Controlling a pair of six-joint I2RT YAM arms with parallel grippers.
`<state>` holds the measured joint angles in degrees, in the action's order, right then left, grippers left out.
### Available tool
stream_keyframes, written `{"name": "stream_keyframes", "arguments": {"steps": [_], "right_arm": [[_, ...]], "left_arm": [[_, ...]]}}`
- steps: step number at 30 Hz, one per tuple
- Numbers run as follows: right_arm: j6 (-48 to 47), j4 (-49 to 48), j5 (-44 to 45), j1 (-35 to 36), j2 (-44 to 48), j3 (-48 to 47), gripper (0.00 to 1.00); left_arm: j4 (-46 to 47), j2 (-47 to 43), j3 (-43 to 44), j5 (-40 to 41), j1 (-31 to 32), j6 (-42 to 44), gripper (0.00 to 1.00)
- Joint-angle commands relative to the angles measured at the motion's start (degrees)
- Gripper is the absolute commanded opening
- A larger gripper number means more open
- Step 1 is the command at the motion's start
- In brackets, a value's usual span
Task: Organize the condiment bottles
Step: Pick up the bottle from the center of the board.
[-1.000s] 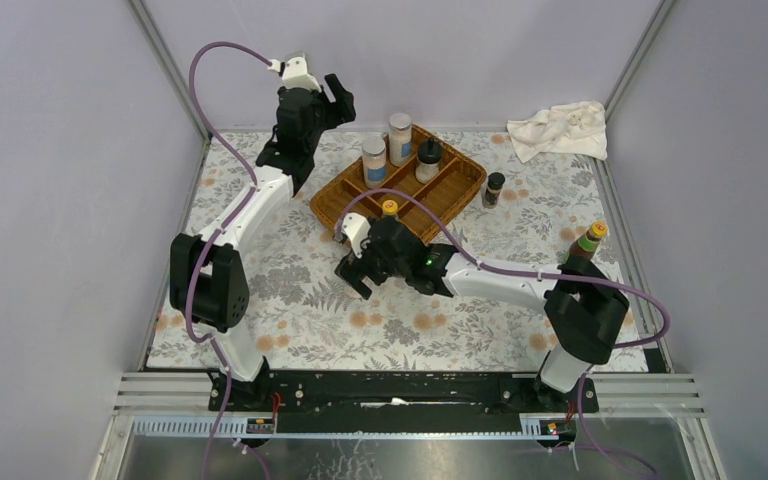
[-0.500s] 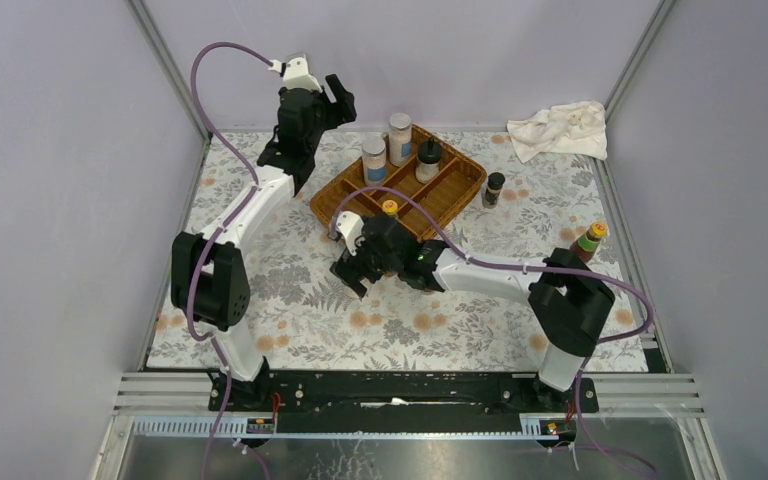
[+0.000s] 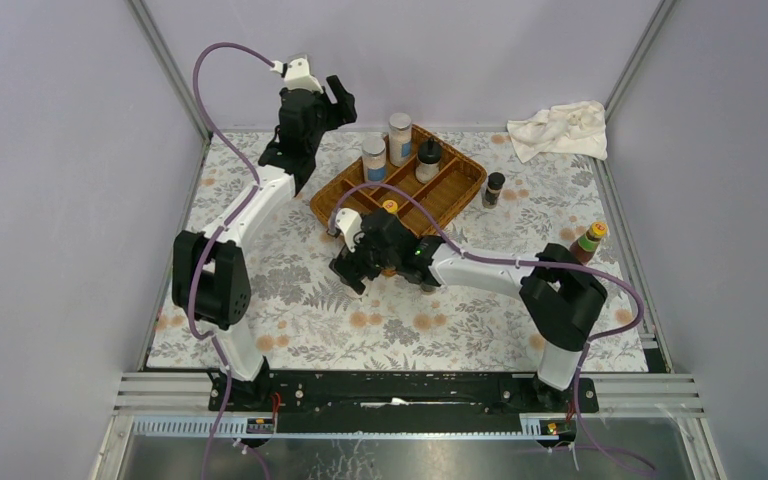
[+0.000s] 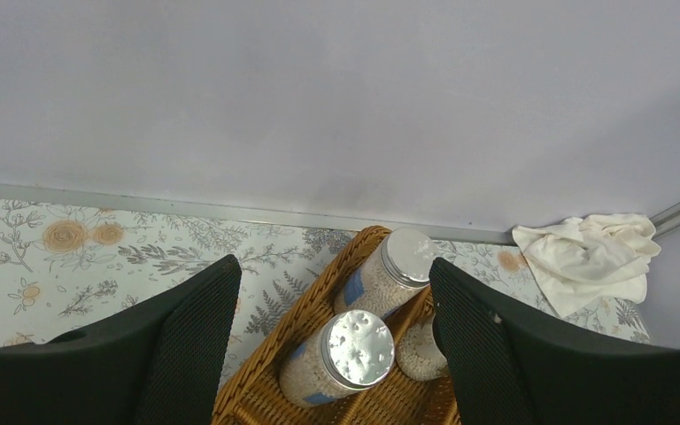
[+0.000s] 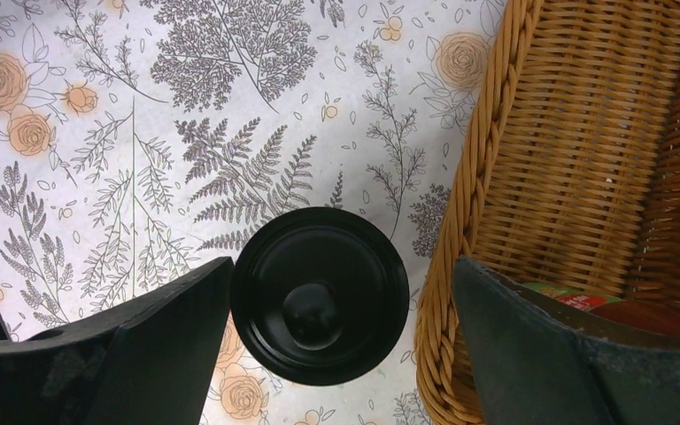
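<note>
The fixed overhead camera sits high behind the near edge of the counter (image 3: 290,320), tilted down toward the far wall and taking in the full surface. The left wrist camera rides high at the back left, facing the far wall across the wicker tray (image 4: 252,394) and its two white shakers (image 4: 354,350), both also in the overhead frame. The right wrist camera looks straight down from close range at the tray's near rim. The tray appears in all three views.
</note>
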<state>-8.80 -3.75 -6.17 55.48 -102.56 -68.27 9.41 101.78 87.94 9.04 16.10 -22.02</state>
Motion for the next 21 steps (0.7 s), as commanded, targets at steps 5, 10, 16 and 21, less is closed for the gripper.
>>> {"name": "stream_keyframes", "arguments": {"steps": [5,10,16,21], "right_arm": [[0.00,-1.87,-2.99,-0.97,-1.53,-2.76,1.00],[0.17,-2.04,-3.83,-1.24,-1.83,-2.66,0.95],[0.44,-1.84,-4.66,-1.56,-1.82,-2.66,0.80],[0.71,-1.92,-5.09,-1.53,-1.60,-2.06,0.69]], "left_arm": [[3.42,1.25,-0.36,0.37,0.13,1.45,0.83],[3.42,1.41,-0.35,0.23,0.13,1.37,0.83],[3.35,1.43,-0.42,0.34,0.13,1.28,0.83],[3.42,1.43,-0.65,0.21,0.16,0.85,0.83]]}}
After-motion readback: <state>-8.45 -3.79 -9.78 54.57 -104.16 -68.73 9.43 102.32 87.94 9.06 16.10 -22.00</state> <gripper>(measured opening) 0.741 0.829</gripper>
